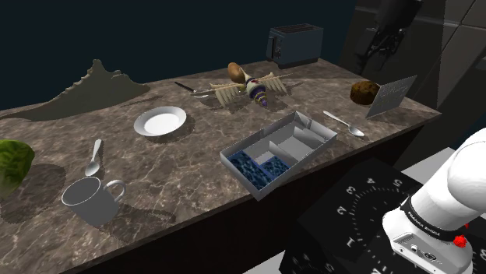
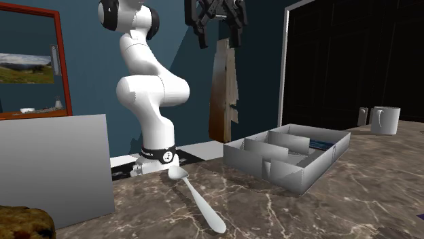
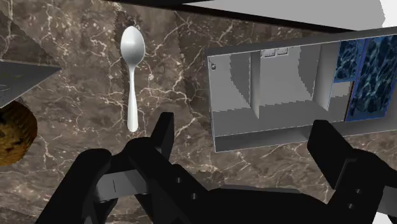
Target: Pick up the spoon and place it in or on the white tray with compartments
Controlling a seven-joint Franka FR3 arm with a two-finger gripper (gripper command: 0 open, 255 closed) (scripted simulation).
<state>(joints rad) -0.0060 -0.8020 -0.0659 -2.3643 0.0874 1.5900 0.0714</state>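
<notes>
Step in hand: approach, pre-grasp. I read claw (image 3: 245, 127) spread, empty, high over bench (image 1: 195, 159). Spoon (image 1: 343, 123) lies flat nr compartment tray (image 1: 311, 127), at tray's 2 o'clock in shoulder view. Next, my est.: centre claw over handle, descend, pinch.

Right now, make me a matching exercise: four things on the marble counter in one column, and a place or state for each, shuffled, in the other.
1. pale grey compartment tray
2. round white plate
3. grey handled mug
4. dark boxy toaster

A. at the marble counter's far edge
B. closest to the green round thing
C. blue patterned lining at one end
D. between mug and toy plane

Pairs: 1-C, 2-D, 3-B, 4-A.
</notes>
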